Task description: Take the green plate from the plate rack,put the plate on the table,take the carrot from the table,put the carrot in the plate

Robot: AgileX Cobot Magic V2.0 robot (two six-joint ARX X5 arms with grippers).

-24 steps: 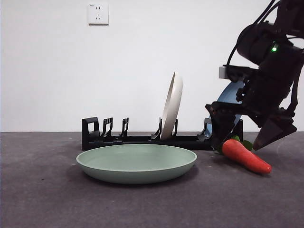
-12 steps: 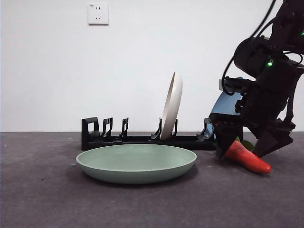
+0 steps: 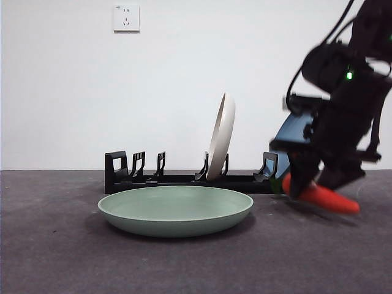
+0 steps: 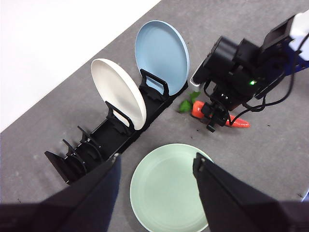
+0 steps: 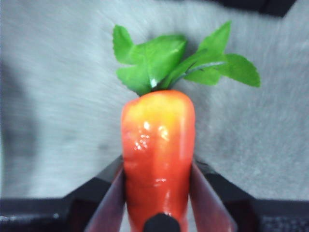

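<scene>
right gripper clamped on carrot | green plate waits on table | risk: glossy carrot slipping mid-carry

The green plate lay flat on the table, just in front of the plate rack, where a cream-white plate stood on edge. Toward the table's right edge, the right gripper clasped the carrot, blurred, in front of a blue plate.
</scene>
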